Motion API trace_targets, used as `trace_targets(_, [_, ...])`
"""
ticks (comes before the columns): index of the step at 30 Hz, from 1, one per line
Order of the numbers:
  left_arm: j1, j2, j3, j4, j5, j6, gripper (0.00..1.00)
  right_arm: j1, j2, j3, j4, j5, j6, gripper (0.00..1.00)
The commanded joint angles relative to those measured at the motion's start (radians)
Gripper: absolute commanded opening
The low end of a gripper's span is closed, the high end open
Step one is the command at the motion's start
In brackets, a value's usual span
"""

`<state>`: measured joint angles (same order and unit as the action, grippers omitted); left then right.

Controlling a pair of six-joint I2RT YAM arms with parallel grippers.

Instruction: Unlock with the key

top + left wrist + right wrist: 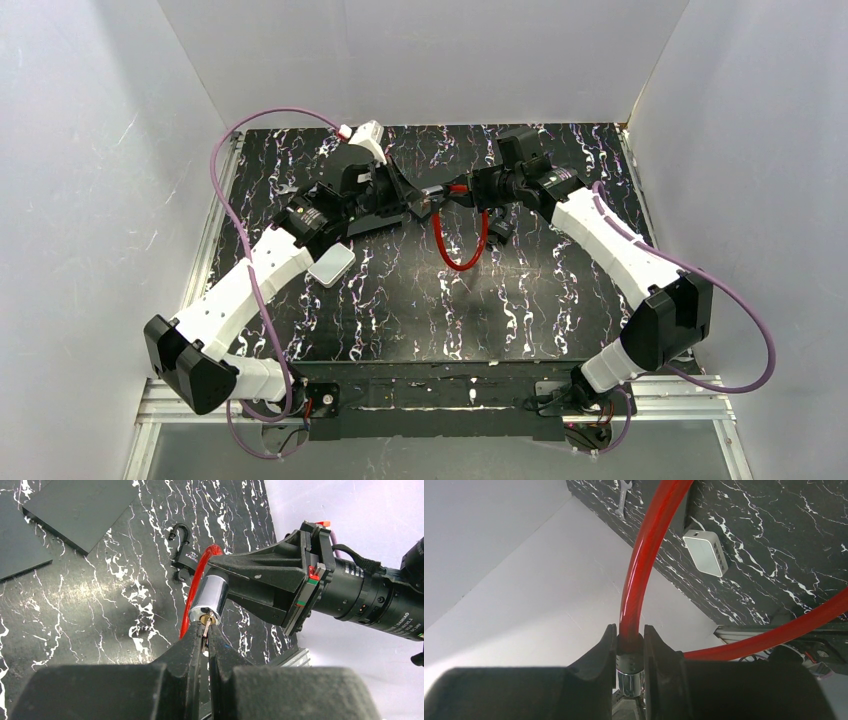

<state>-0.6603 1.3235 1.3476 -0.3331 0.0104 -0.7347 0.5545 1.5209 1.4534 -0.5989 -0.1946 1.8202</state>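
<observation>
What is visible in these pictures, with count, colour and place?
table: one, black with white veins, centre of the top view
cable: one, red, looping from the lock cylinder
lock cylinder: one, chrome, at the cable's end
key: one, silvery, tip at the cylinder's keyhole
box: one, white, on the table
wrench: one, silver, near the table's edge
padlock: one, black, on the table
plates: two, dark grey, on the table
left hand: one, black, shut on the key
right hand: one, black, shut on the lock cylinder
</observation>
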Motion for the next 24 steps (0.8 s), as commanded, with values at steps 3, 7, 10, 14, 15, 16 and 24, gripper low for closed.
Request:
trace_targets(3, [-0.015,0.001,0.005,0.057,0.053,0.117,0.0,0.024,-0.033,0.095,0.066,-0.111,0.007,0.01])
trace_targets(7, [-0.016,-0.01,-0.015,0.075,0.084,0.135,0.0,0.024,-0.034,0.094,0.071,-0.107,0.012,0.01])
trace_targets(10, [-0.016,-0.017,-0.026,0.078,0.106,0.125,0.0,0.024,-0.039,0.086,0.081,-0.105,0.018,0.01])
trace_targets(14, [-0.016,-0.035,-0.047,0.103,0.135,0.148,0.0,0.024,-0.045,0.089,0.073,-0.095,0.019,0.01])
trace_targets(15, [-0.016,-0.04,-0.052,0.11,0.141,0.16,0.0,0.024,-0.045,0.093,0.066,-0.092,0.018,0.01])
trace_targets(16, [-0.015,-0.045,-0.057,0.116,0.148,0.173,0.0,0.024,-0.045,0.098,0.058,-0.09,0.015,0.01])
trace_targets(24, [-0.017,-0.068,-0.099,0.171,0.209,0.299,0.0,0.024,-0.036,0.143,-0.018,-0.083,-0.017,0.01])
